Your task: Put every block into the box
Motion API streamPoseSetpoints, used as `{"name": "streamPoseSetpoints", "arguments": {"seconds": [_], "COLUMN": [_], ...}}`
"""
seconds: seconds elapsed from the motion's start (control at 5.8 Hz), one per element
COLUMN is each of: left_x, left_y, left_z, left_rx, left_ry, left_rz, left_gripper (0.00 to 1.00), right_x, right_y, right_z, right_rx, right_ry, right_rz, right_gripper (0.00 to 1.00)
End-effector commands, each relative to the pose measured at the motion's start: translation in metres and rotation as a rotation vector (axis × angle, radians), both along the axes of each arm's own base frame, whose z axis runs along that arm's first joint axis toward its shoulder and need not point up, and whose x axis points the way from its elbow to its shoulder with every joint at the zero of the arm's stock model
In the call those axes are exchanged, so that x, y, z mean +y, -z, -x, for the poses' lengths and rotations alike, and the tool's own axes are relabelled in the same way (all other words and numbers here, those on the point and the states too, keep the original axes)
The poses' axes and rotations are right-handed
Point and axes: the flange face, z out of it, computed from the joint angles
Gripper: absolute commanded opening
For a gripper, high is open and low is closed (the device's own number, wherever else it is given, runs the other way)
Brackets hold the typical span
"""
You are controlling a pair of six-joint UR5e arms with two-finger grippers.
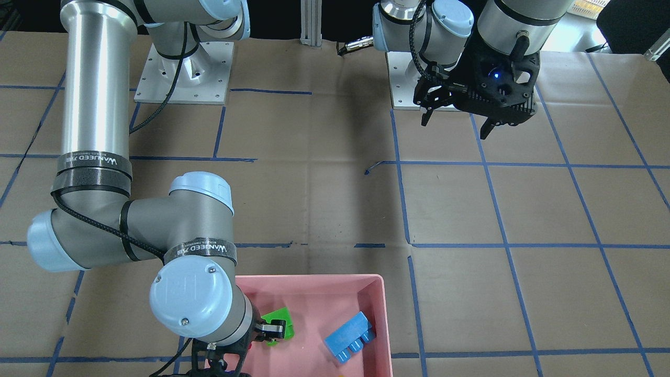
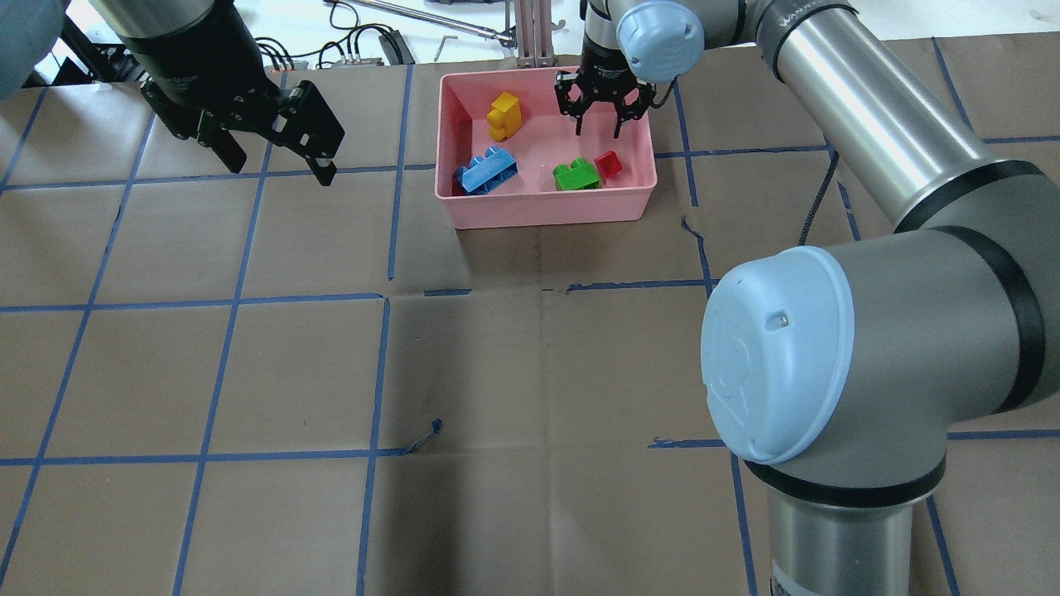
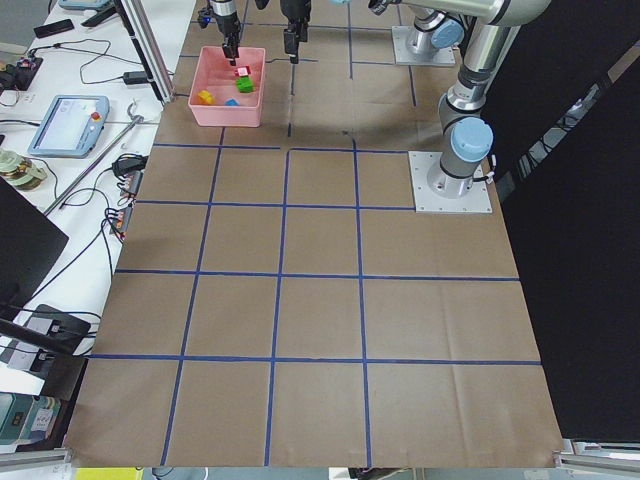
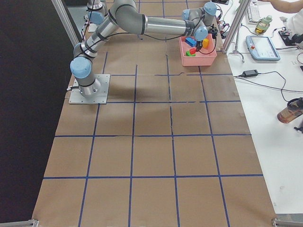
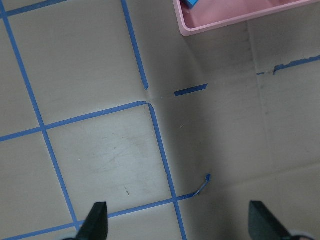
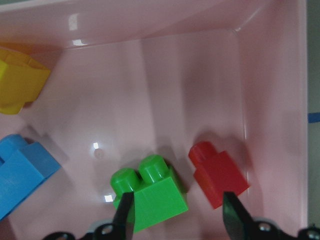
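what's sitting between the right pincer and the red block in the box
Nothing visible. The right pincer hangs open above the box, and the red block lies uncovered on its floor below, with the green block beside it.

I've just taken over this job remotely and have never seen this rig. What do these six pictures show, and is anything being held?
Two robot arms work at a paper-covered table. One picture looks down from behind the robot. One faces it, so the sides are swapped. Two look along the table from its ends, and two come from cameras on the wrists. The pink box holds all four blocks: yellow, blue, green, red. The right gripper hangs open above the green and red ones. The left gripper is open over the table, away from the box. Nothing is held.
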Motion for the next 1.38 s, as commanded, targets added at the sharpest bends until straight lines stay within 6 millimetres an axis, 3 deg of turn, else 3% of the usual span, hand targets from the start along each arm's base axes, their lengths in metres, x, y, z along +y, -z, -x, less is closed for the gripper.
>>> {"name": "streamPoseSetpoints", "arguments": {"seconds": [0.0, 0.17, 0.34, 0.52, 0.69, 0.86, 1.03, 1.21], "left_x": [0.001, 0.0, 0.002, 0.005, 0.005, 0.005, 0.005, 0.005], "left_y": [0.0, 0.0, 0.006, 0.004, 0.004, 0.004, 0.004, 0.004], "left_z": [-0.001, 0.0, 0.0, 0.0, 0.0, 0.0, 0.0, 0.0], "left_rx": [-0.012, -0.011, -0.011, -0.011, -0.011, -0.013, -0.013, -0.013], "left_ry": [-0.067, -0.13, -0.134, -0.143, -0.143, -0.143, -0.143, -0.142], "left_rz": [-0.004, 0.001, -0.007, -0.002, -0.001, -0.002, -0.002, -0.001], "left_gripper": [0.99, 0.99, 0.99, 0.99, 0.99, 0.99, 0.99, 0.99], "right_x": [0.001, 0.017, 0.037, 0.056, 0.079, 0.11, 0.143, 0.188], "right_y": [-0.026, -0.068, -0.117, -0.149, -0.181, -0.196, -0.197, -0.193], "right_z": [0.013, 0.025, 0.05, 0.08, 0.096, 0.1, 0.11, 0.113], "right_rx": [0.002, 0.012, 0.022, 0.037, 0.077, 0.081, 0.083, 0.093], "right_ry": [0.012, 0.023, 0.016, -0.028, -0.027, -0.026, -0.035, -0.03], "right_rz": [0.02, -0.005, -0.008, -0.054, -0.077, -0.124, -0.154, -0.171], "right_gripper": [1.0, 1.0, 1.0, 0.99, 0.99, 0.99, 0.99, 0.99]}}
